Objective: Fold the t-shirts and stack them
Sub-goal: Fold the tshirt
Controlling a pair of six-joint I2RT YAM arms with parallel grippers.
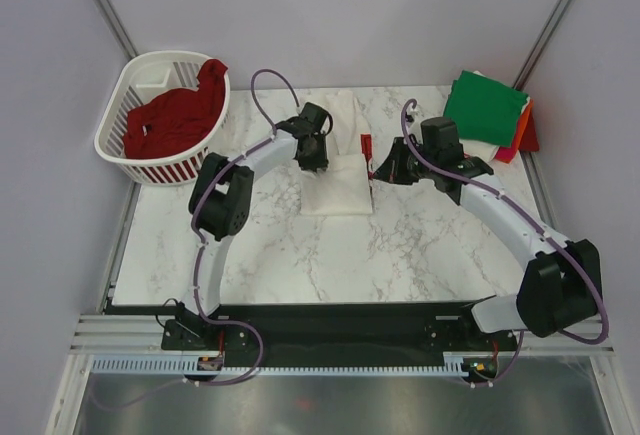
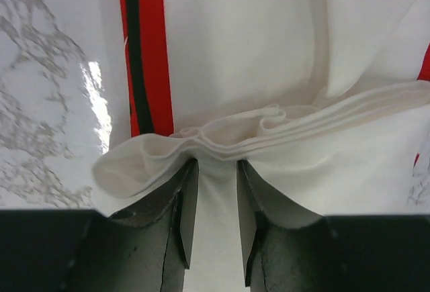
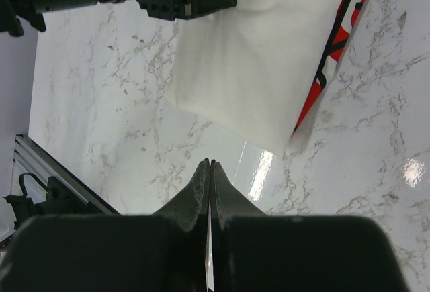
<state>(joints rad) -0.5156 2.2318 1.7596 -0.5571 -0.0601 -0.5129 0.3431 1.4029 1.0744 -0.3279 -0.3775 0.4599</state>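
The white t-shirt (image 1: pixel 337 183) with red print is laid folded in the middle, one edge bunched up. The dark red t-shirt (image 1: pixel 175 115) is heaped far left. The green t-shirt (image 1: pixel 485 105) is stacked folded over the orange t-shirt (image 1: pixel 521 127), far right.

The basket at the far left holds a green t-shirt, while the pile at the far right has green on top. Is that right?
Not quite: the basket holds a dark red t-shirt, as the top view shows. The pile does have green on top.
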